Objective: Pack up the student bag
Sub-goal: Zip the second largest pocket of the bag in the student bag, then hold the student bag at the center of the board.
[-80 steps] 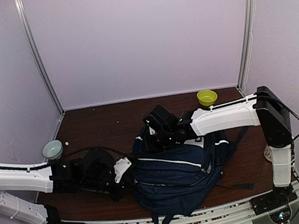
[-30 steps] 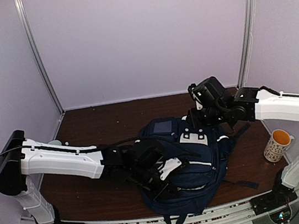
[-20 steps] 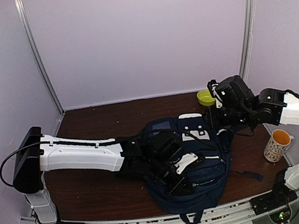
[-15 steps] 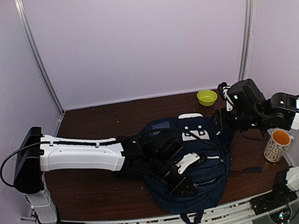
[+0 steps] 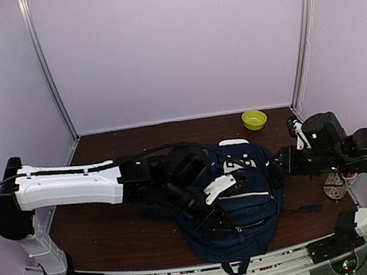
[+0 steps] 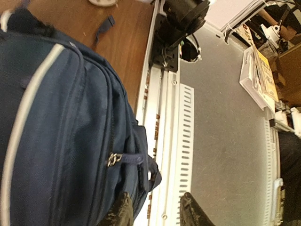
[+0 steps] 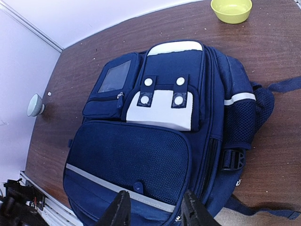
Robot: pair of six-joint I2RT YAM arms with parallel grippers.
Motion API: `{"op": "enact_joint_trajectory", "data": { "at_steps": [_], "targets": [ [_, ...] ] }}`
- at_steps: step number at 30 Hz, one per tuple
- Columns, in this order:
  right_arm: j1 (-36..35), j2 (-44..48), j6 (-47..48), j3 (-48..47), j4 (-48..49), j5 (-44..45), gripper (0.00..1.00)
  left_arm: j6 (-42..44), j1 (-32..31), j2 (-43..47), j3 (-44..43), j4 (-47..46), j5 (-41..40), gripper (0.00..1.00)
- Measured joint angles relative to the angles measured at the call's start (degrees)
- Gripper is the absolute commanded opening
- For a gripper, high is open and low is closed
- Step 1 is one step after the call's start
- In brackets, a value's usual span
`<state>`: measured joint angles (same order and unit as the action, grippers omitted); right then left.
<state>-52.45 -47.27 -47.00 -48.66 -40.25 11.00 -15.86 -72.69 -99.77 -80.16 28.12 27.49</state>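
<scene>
The brown table [image 5: 114, 154] carries the student bag [image 5: 254, 204], which lies flat on its back in the middle and towards the near edge, its white buckle patch at the far end and its bottom hanging just over the near rail. The left arm reaches in from the left across the bag. The left gripper [image 6: 155, 198] hovers over the bag's near half, fingers spread with nothing between them. The right gripper [image 7: 155, 195] hangs just off the bag's right side, looking back over it, fingers likewise parted and empty. A mug [image 5: 332, 189] stands at the right edge, mostly hidden behind the right arm. A yellow-green bowl [image 5: 254, 119] sits at the far right, well apart from the bag, and a small pale bowl [image 7: 35, 105] at the left. The zip pull [image 6: 115, 159] along the side lies on a closed track, and the front pockets look shut. By my reckoning the packing is at its tail end. The next move calls for drawing both arms clear without catching a strap or dragging the bag off the edge.
</scene>
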Motion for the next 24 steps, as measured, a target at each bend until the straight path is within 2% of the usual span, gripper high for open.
{"op": "enact_joint_trajectory", "data": {
  "at_steps": [6,9,15,24],
  "targets": [
    [-0.9,1.0,-1.7,2.0,-2.0,-0.1,0.38,6.7,0.0,12.8,6.9,0.8,-11.2,0.40],
    [-1.0,1.6,-2.5,2.8,-2.7,-0.1,0.39,10.1,0.0,16.4,10.9,0.9,-17.6,0.44],
    [-1.2,0.7,-3.4,3.2,-3.3,-0.5,0.39,16.4,0.0,15.8,15.6,0.5,-25.2,0.48],
    [-1.2,-6.2,-3.8,3.1,-3.8,-0.2,0.42,22.3,0.6,10.5,14.4,0.2,-25.8,0.48]
  ]
}}
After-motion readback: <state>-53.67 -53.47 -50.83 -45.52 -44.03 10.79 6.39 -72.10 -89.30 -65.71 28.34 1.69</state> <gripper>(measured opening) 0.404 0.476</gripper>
